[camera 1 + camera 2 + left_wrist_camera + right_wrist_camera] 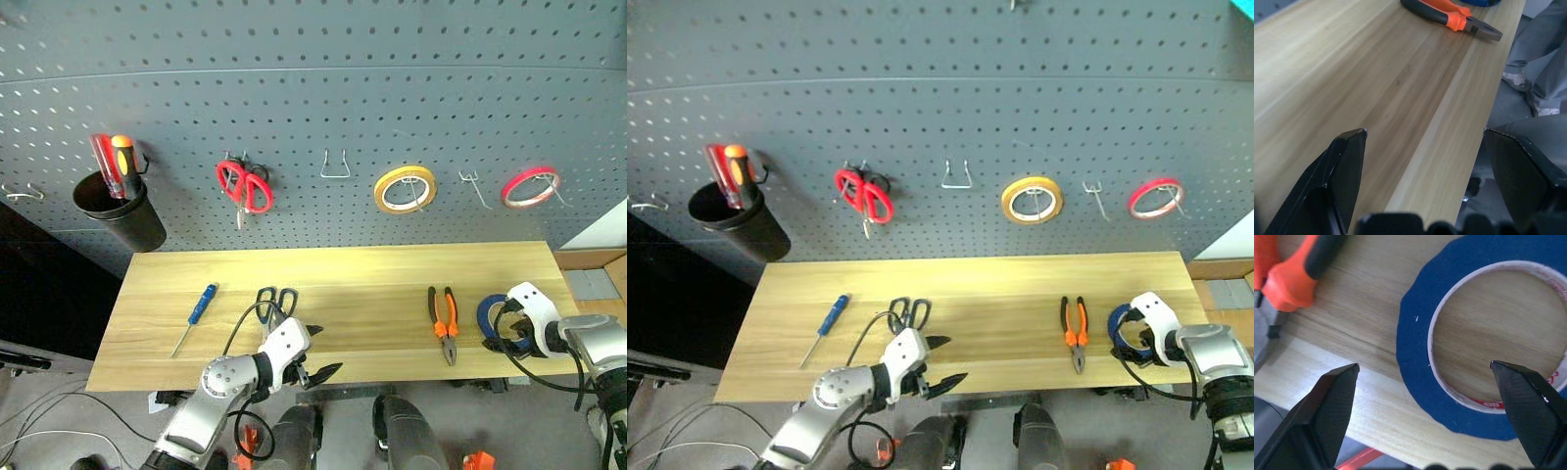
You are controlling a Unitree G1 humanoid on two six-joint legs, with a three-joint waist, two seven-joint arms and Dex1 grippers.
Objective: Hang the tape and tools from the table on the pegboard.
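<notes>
Right wrist view looks straight down on the blue tape [1415, 357], which lies flat near the right end of the table [372, 269] beside the pliers [443, 321]; the right gripper [1425, 369] hangs just above it, fingers spread wide and empty, probably set to straddle one side of the ring. The left gripper [315, 370], equally wide and empty, hovers at the front edge near the scissors [274, 304]. The pegboard [313, 88] keeps several bare hooks [335, 164].
</notes>
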